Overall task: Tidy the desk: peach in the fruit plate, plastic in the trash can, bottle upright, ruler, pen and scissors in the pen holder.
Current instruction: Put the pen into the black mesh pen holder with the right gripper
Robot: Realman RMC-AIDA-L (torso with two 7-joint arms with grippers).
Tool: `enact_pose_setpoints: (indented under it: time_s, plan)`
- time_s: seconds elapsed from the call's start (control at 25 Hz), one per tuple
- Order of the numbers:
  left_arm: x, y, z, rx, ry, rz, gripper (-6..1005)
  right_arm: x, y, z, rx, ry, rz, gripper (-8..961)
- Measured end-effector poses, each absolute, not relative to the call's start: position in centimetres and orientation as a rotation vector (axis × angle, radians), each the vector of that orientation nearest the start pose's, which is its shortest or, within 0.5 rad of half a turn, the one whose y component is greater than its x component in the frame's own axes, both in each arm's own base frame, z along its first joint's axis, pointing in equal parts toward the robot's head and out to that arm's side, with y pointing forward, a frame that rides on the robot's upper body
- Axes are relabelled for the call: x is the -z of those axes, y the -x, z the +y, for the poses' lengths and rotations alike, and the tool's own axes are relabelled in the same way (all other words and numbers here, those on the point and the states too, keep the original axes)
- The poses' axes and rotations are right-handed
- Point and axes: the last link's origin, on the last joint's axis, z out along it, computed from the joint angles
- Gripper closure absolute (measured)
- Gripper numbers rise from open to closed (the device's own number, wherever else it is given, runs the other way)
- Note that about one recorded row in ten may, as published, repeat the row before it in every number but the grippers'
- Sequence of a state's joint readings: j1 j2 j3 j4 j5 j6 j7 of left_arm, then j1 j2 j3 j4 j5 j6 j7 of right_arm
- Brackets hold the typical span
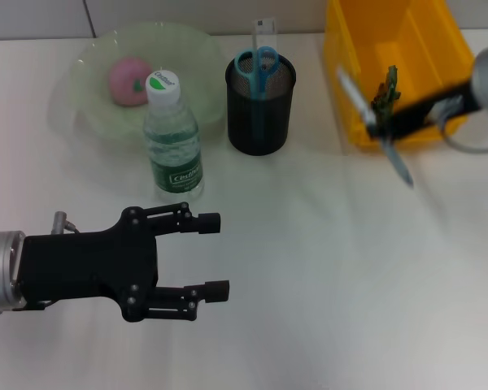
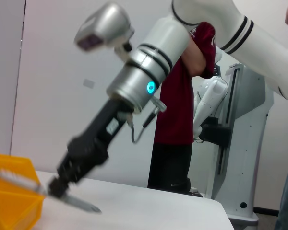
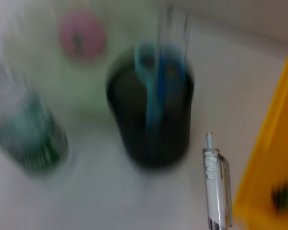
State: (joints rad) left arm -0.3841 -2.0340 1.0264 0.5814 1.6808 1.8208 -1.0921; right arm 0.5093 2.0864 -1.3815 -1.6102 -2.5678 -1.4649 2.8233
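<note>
My right gripper (image 1: 379, 127) is shut on a grey pen (image 1: 376, 130) and holds it tilted above the table, in front of the yellow bin (image 1: 354, 49). The pen also shows in the right wrist view (image 3: 216, 184) and the left wrist view (image 2: 72, 201). The black mesh pen holder (image 1: 260, 110) holds blue scissors (image 1: 256, 65) and a clear ruler (image 1: 264, 32). The bottle (image 1: 172, 142) stands upright. The pink peach (image 1: 128, 81) lies in the green plate (image 1: 73, 89). My left gripper (image 1: 215, 253) is open and empty at the front left.
A green scrap (image 1: 388, 85) lies in the yellow bin. In the right wrist view the pen holder (image 3: 151, 120), bottle (image 3: 31, 134) and peach (image 3: 81, 36) lie beyond the pen, with the bin (image 3: 273, 143) beside it.
</note>
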Motion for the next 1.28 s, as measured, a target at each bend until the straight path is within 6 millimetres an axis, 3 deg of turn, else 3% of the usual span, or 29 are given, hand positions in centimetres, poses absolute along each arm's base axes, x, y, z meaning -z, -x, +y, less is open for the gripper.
enact_pose_setpoints:
  time_s: [0.08,0.24,0.4,0.52,0.68,0.92,1.28]
  plan:
    - [1.0,25.5,25.7,1.049,2.922,-0.26,191,-4.3,-14.4,36.2,-0.063,2.388,0.968,844]
    - [1.0,25.5,25.7,1.057,2.913,-0.268,191,-5.0,-14.6,37.3,-0.484,2.401,0.854,844]
    - [1.1,25.5,25.8,1.063,2.909,-0.28,191,-3.8,-16.0,38.8,-0.818,2.387,0.798,844]
    - [1.0,25.5,25.6,1.081,2.892,-0.293,191,-1.8,-16.4,40.0,-0.967,2.38,0.791,843]
    - [1.0,25.6,25.5,1.09,2.885,-0.302,191,0.7,-17.1,41.8,-1.028,2.348,0.792,843]
    - [1.2,25.5,25.4,1.097,2.882,-0.307,191,3.5,-16.8,43.2,-0.976,2.323,0.769,843]
    - [1.0,25.6,25.4,1.106,2.868,-0.308,190,4.0,-17.4,42.9,-0.967,2.321,0.805,842]
